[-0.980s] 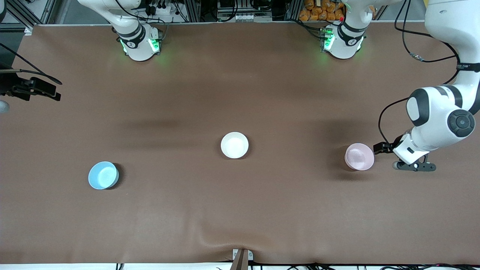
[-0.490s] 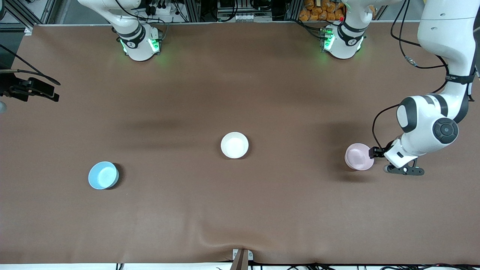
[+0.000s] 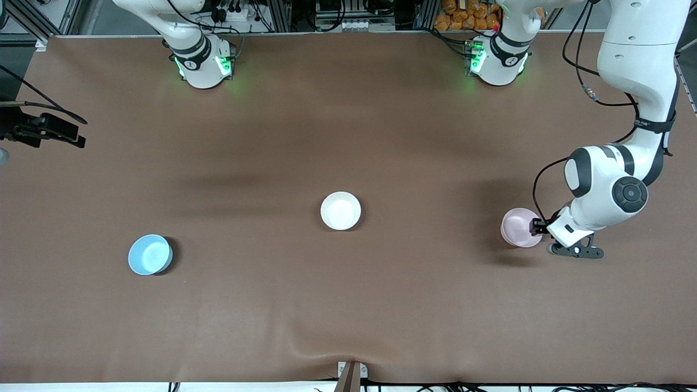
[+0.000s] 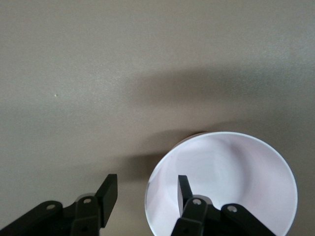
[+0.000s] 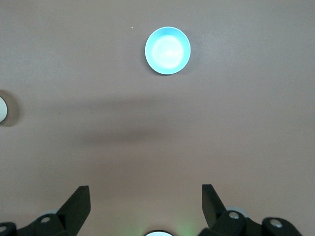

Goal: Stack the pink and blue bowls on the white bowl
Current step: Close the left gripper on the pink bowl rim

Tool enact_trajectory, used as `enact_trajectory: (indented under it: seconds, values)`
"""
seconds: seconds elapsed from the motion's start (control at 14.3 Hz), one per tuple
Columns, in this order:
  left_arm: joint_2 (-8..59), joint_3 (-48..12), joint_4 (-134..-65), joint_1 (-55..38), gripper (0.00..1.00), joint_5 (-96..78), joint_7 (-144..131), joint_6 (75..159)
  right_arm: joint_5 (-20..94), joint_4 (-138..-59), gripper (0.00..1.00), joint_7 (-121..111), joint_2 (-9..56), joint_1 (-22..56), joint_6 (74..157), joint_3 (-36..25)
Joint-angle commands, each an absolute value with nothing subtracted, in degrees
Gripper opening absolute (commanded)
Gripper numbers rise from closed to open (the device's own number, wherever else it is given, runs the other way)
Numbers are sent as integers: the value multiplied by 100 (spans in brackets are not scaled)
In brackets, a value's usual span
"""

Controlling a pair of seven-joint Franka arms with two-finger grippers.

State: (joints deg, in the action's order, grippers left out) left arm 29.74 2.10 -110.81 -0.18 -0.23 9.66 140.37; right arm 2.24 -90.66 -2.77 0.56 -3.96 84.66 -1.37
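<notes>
The pale pink bowl [image 3: 520,227] stands upright on the table toward the left arm's end. My left gripper [image 3: 538,226] is closing, low at the bowl's rim on the left arm's side. In the left wrist view the pink bowl [image 4: 231,172] fills the corner, and the left gripper [image 4: 145,189] straddles the rim, one finger over the inside and one outside. The white bowl [image 3: 340,210] stands mid-table. The light blue bowl [image 3: 150,254] stands toward the right arm's end, nearer the front camera. My right gripper [image 5: 146,204] is open and empty, high over the table, with the blue bowl [image 5: 167,50] far below.
The brown table cover [image 3: 348,305] has a slight wrinkle at its edge nearest the front camera. A black part with cables [image 3: 46,130] shows at the right arm's end. The white bowl just shows at the edge of the right wrist view [image 5: 2,109].
My left arm has lowered its gripper at the pink bowl's rim, and the gripper has started to close. The bowls have not moved.
</notes>
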Motion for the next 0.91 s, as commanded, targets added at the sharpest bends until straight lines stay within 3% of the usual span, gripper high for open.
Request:
enact_trajectory:
  seconds: [0.0,0.07,0.14,0.21,0.56,0.84]
  values:
    - [3006,185,-11109,0,33,79,1020,14142,220,-8912,100,-325,114,-527,8367,-62]
    - [3015,176,-11109,0,23,70,1020,14142,211,-8912,100,-325,114,-553,8367,-70]
    - [3015,176,-11101,17,6,70,1020,14142,220,-8903,100,-343,114,-580,8367,-70]
    - [3015,176,-11101,18,0,44,1011,14142,220,-8903,100,-351,114,-580,8367,-70]
    - [2646,-87,-10917,18,0,-9,897,13686,220,-8868,100,-360,106,-685,8306,-70]
    - [2558,-570,-10101,-26,0,-219,231,12580,229,-8868,100,-334,114,-633,8297,-53]
